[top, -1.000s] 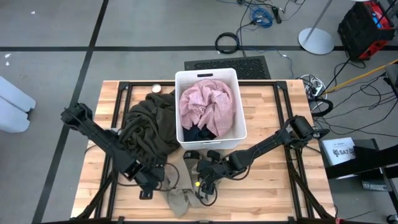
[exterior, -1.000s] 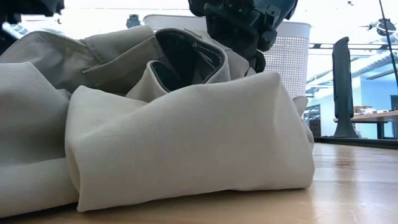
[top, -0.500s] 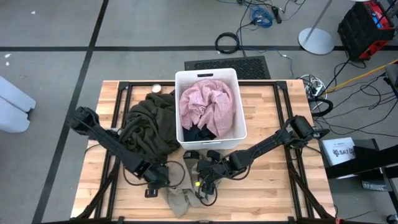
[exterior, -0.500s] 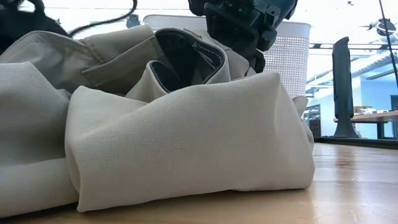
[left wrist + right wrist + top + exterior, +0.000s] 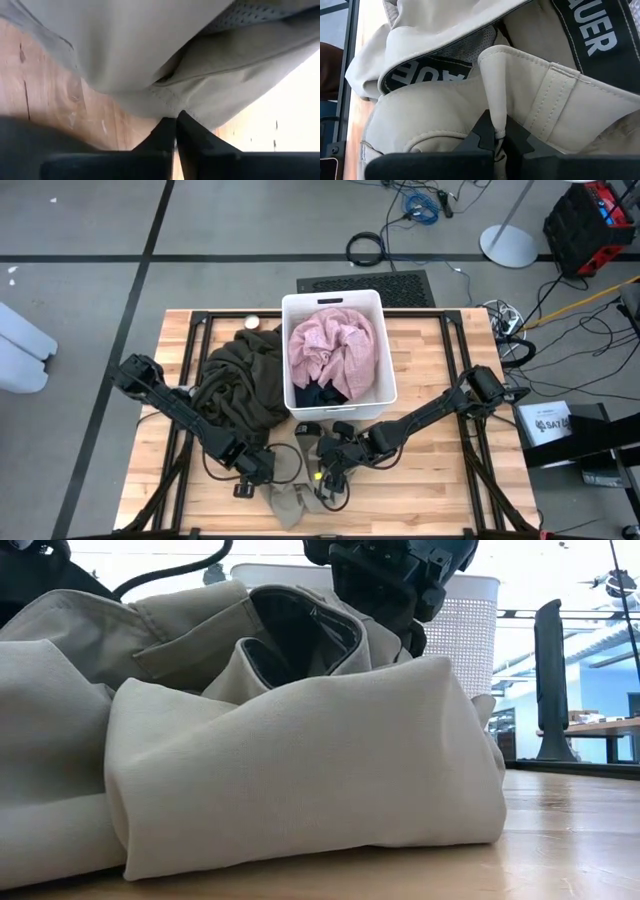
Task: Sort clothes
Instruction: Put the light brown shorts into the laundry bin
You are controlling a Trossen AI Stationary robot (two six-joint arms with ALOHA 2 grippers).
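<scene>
A beige garment with a black lettered waistband lies bunched at the near middle of the table and fills the low view. My left gripper is shut at its left side and my right gripper is shut at its right side. A dark olive garment lies heaped on the table left of the white bin. The bin holds a pale pink garment on top of a dark one. My left gripper pinches a stitched edge of the beige garment between its two fingers, only at their free ends. It comes steeply from above. The cloth around it rests slack on the wood. My right gripper pinches an upright fold of the beige cloth between its two fingers, next to the lettered waistband. It comes slanting down from the table's right. The garment lies slack on the table around the fold.
A small round thing sits at the far edge behind the olive heap. Bare wood lies to the near right. A black frame rail runs along the table's right part.
My left gripper has come down at the left side of the beige garment. The right arm and the garment have kept still.
</scene>
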